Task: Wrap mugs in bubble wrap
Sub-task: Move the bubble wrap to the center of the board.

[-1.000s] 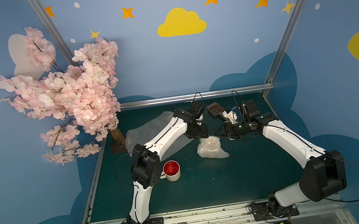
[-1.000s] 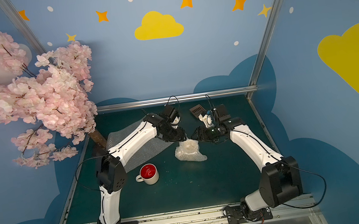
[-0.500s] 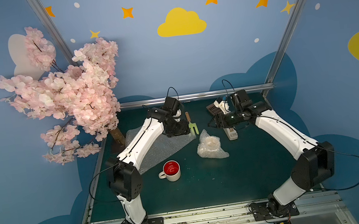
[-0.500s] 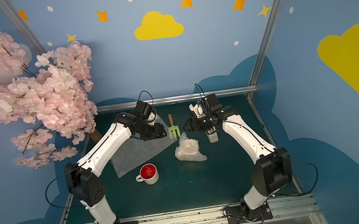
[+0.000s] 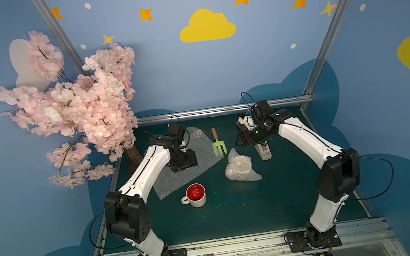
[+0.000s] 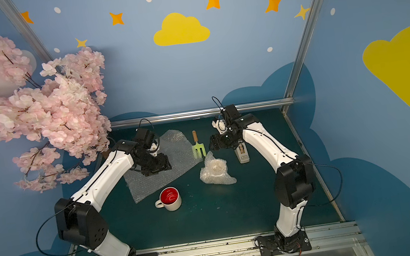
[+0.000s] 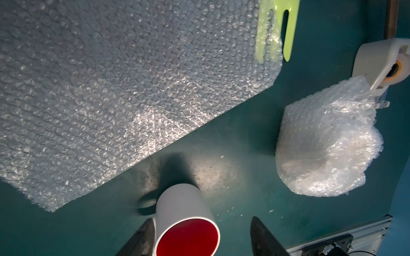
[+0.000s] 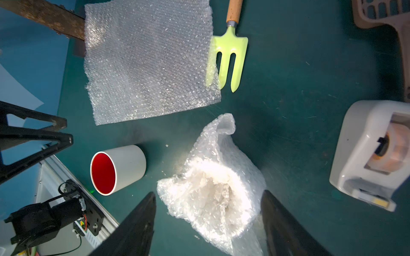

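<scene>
Green mat (image 5: 237,211) update: our left gripper (image 5: 185,162) and right gripper (image 5: 242,141) pull back from the bubble-wrapped mug (image 5: 240,167) mid-table, both spread empty, so we figure the red mug (image 5: 196,195) near-left and flat sheet (image 5: 201,148) are next.

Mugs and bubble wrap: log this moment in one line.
red mug: bare, upright | flat sheet: no mug | wrapped bundle: not held | left claw: open | right claw: open
</scene>
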Controlling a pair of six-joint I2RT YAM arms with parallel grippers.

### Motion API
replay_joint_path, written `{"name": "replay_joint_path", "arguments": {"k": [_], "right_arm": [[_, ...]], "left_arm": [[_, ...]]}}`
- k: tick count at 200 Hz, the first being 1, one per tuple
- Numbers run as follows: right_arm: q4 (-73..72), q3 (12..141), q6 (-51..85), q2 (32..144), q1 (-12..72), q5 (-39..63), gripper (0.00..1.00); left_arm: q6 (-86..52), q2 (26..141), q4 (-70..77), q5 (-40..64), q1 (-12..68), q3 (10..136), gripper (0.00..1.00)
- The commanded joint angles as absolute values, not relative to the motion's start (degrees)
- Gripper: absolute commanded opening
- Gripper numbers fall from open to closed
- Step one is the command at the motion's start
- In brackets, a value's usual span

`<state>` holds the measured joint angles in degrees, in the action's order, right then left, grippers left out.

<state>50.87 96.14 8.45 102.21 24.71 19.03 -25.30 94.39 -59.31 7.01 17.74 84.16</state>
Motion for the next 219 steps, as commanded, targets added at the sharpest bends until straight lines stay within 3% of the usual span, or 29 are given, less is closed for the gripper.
{"name": "replay_joint_path", "arguments": {"k": [1, 62, 132, 163, 219], "right_arm": [[52.45, 99.74, 6.15, 104.18, 25.87, 17.71, 0.75], [56.44, 115.06, 2.98, 116.87, 27.57, 23.61, 0.75], [65.16, 135.64, -0.02, 133.77, 29.10, 22.24, 0.73], [65.28, 132.74, 1.04, 132.48, 28.72, 18.03, 0.71], [59.71, 112.13, 5.90, 114.47, 27.44, 12.26, 0.68]], "left_arm": [[-25.83, 93.32, -61.73, 6.33, 14.45, 82.69, 0.68], [-27.29, 95.46, -60.59, 3.28, 8.56, 77.58, 0.66], [-30.03, 100.44, -55.54, 1.36, 8.00, 74.74, 0.65], [-29.54, 100.09, -53.97, 2.40, 7.39, 71.82, 0.65], [-28.28, 97.29, -55.66, 4.46, 7.29, 74.02, 0.64]]}}
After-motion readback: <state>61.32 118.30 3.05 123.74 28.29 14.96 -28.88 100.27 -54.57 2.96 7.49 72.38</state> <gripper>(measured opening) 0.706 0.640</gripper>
